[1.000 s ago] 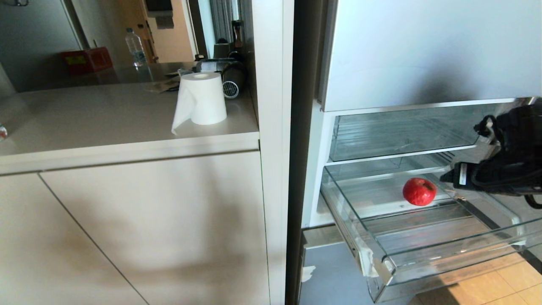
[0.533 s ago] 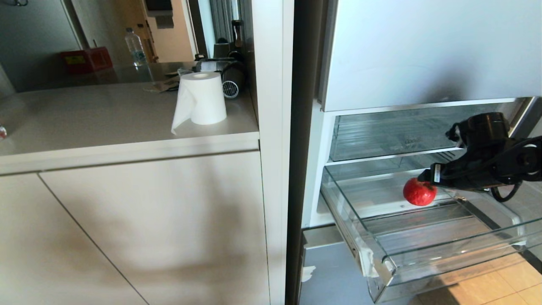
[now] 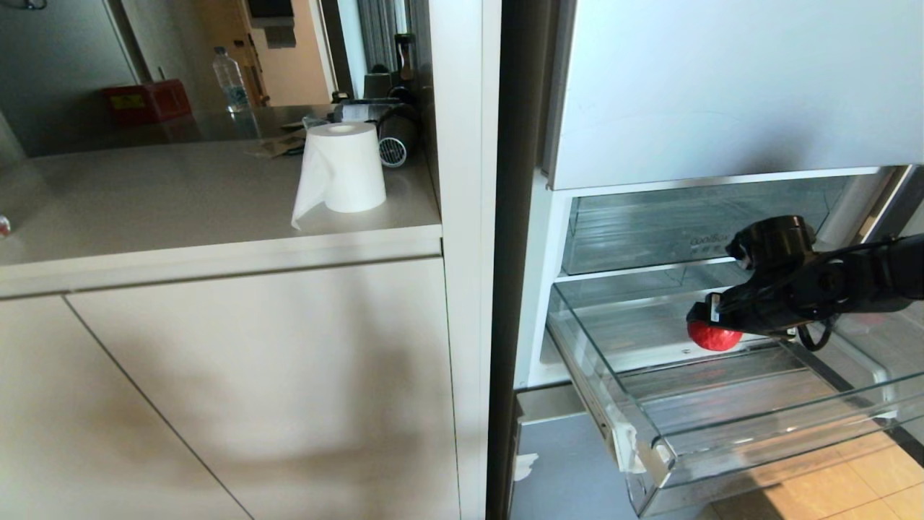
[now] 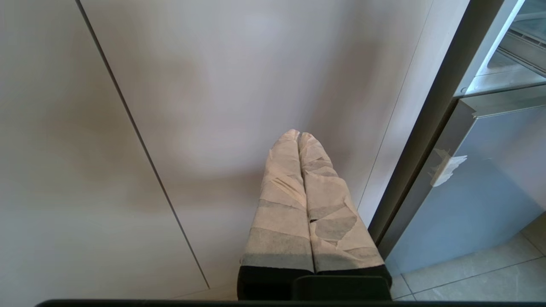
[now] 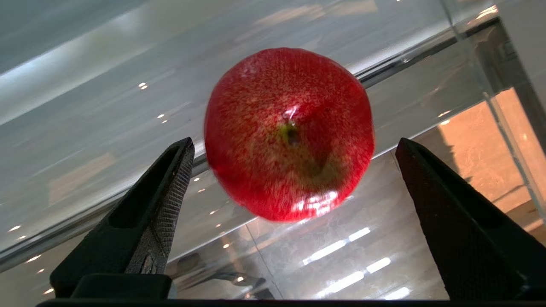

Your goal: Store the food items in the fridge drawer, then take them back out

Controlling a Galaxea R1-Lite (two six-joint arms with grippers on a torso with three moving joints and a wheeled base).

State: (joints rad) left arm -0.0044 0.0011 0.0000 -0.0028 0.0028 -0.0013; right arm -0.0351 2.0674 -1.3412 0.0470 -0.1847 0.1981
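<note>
On the left, the left gripper point(image 4: 298, 136) is seen in its wrist view with its two tape-wrapped fingers point(image 4: 281, 200) pressed together on nothing, pointed at a pale cabinet door point(image 4: 213, 85) beside the fridge's dark edge. In the head view, a roll of paper towel point(image 3: 343, 170) is stood on the counter point(image 3: 180, 202) above that cabinet, and a water bottle point(image 3: 229, 79) is seen farther back.

Further right, the fridge drawer point(image 3: 650, 440) is pulled out, with white tape point(image 3: 626, 440) stuck at its near left corner. The red apple point(image 3: 711, 337) is found on the drawer's floor toward the back, partly covered from above by the right gripper point(image 3: 704, 318), which is reached in from the right.

In the right wrist view, the apple point(image 5: 290, 132) is framed between the two black fingers point(image 5: 164, 204) of the right gripper point(image 5: 294, 149). The jaws are spread wide, a clear gap is left on each side of the fruit, and no contact is made. The fruit's dimpled end is turned toward the camera.

Compared with the head view of a second ago, the right arm has been brought leftward and lower, from the frame's right edge to directly over the apple. The apple and the drawer have been left where they were.
</note>
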